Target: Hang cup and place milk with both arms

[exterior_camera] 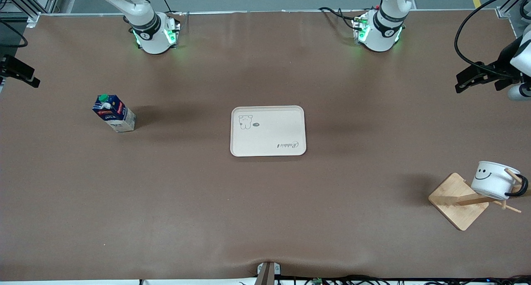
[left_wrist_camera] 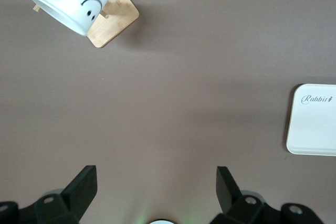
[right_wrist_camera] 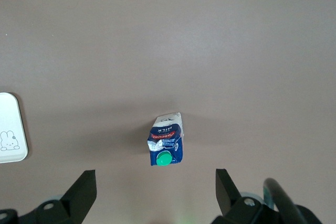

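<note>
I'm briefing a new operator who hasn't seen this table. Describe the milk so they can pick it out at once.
Start from the cream tray at the middle of the brown table, then look toward the right arm's end. The milk stands there alone, upright, a little farther from the front camera than the tray's middle. It is a small dark blue carton with a round green cap and a red-and-white label.

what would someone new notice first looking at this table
Probably the smiley-faced cup, hung by its black handle on the wooden rack at the left arm's end. Next, the blue milk standing alone toward the right arm's end, and the pale tray mid-table between them.
</note>
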Available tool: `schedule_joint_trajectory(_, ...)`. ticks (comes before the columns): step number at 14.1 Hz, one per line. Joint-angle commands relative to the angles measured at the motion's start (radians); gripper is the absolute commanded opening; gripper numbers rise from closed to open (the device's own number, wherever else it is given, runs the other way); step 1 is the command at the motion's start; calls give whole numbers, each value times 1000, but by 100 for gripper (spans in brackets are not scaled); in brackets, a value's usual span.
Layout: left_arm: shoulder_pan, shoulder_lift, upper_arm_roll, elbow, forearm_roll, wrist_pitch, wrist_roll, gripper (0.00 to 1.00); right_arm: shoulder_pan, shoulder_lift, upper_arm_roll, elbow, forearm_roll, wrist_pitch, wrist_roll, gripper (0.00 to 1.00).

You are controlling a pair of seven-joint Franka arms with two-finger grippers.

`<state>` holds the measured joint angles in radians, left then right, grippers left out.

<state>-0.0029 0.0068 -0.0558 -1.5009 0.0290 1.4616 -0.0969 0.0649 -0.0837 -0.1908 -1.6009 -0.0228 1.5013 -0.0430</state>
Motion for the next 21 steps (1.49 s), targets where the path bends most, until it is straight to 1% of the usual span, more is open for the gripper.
schedule_joint_trajectory(1, -5, 2, 1, 16, 2, -6, -9, 100, -10, 13, 7, 27, -6, -13, 14, 100)
schedule_joint_trajectory(7, -5, -13, -1, 10, 2, -43, -9, 100, -10, 13, 7, 27, -6, -10, 14, 100)
schedule_joint_trajectory(11, 1, -25, -6, 5, 2, -41, -14, 100, -10, 13, 7, 27, -6, -10, 14, 100)
schedule_joint_trajectory(13, -8, -21, -10, 4, 9, -35, -58, 100, -11, 13, 7, 27, -6, -10, 15, 100)
schedule_joint_trajectory(15, -3, -21, -61, 4, 22, -30, -113, 100, -11, 13, 7, 27, -5, -13, 15, 100)
schedule_joint_trajectory(21, 11, -27, -56, 5, 22, -43, -57, 100, -14, 15, 7, 27, -3, -18, 14, 100)
